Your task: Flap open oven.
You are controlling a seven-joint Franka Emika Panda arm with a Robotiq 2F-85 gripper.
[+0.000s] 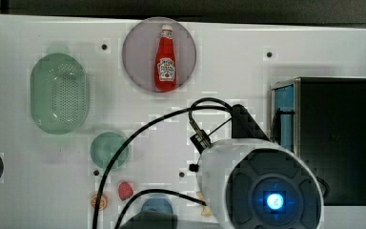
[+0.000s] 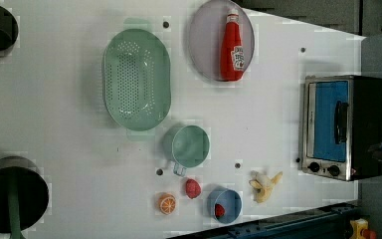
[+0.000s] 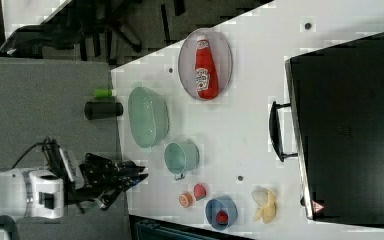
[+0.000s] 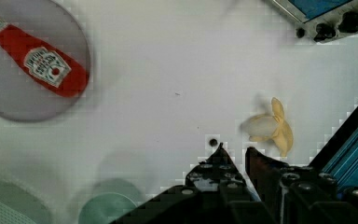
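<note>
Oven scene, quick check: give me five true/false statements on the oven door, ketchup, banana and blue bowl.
1. The oven door is shut, its handle across the blue glass. True.
2. The ketchup bottle stands upright on the table. False: it lies flat on a round plate.
3. A peeled banana lies on the table near the oven's knobs. True.
4. The blue bowl is empty. False: a small red item sits inside.
5. The green colander sits on top of the oven. False: it rests on the table, well away from it.
</note>
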